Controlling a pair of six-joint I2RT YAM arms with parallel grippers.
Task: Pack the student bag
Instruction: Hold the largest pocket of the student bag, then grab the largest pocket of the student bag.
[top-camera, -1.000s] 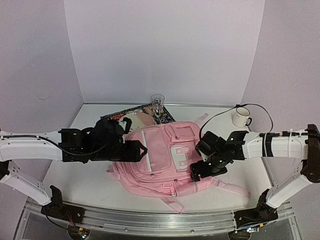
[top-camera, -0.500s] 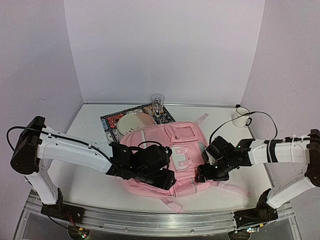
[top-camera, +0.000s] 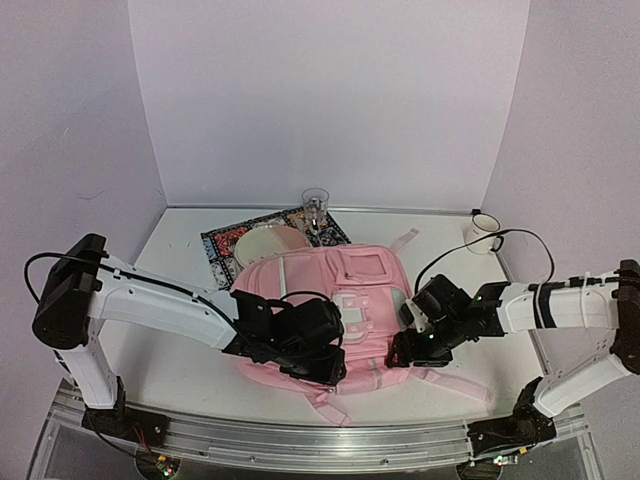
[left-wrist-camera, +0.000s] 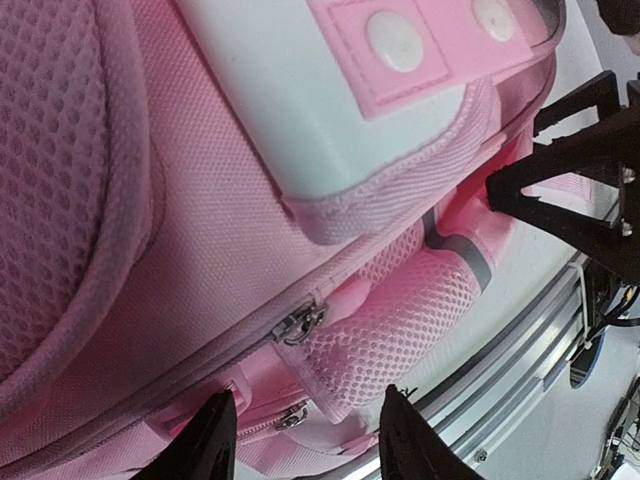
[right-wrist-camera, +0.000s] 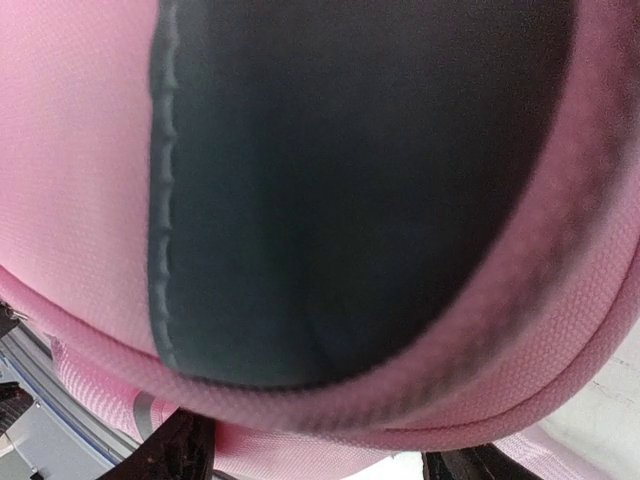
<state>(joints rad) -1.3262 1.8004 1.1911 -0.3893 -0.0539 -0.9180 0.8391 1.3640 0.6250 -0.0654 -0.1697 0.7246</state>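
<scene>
Student bag: a pink backpack (top-camera: 345, 285) lying flat in the middle of the white worktop (top-camera: 455, 270), front pockets facing up and straps trailing off its near edge.
Bag front: a white patch (left-wrist-camera: 290, 90) crossed by a pink tab with two round snaps (left-wrist-camera: 400, 40); below it are a zip line with a metal zipper pull (left-wrist-camera: 300, 322) and a mesh side pocket (left-wrist-camera: 400, 310).
Left arm: reaches in from the left and across the near half of the bag.
Left gripper (top-camera: 322, 355): low over the bag's near edge by the zip. Its two black fingertips (left-wrist-camera: 215, 440) stand moderately apart. A second small zipper pull (left-wrist-camera: 290, 415) shows in the gap, and neither finger is seen to touch it.
Right arm: comes in from the right, low over the worktop.
Right gripper (top-camera: 405, 348): at the bag's near-right corner, close to the mesh pocket. In its own wrist view the fingers (right-wrist-camera: 180, 450) sit wide at the lower corners, and the bag's rounded edge fills the space between them. No clamping on the fabric can be made out.
Right wrist view: very close and blurred, showing pink cloth around a dark panel (right-wrist-camera: 350, 180).
Behind the bag: a patterned mat (top-camera: 222, 245) carrying a pale round plate (top-camera: 268, 243), with a clear glass (top-camera: 316, 205) at the mat's far corner.
Far right: a white mug (top-camera: 484, 233) stands well apart from the bag.
</scene>
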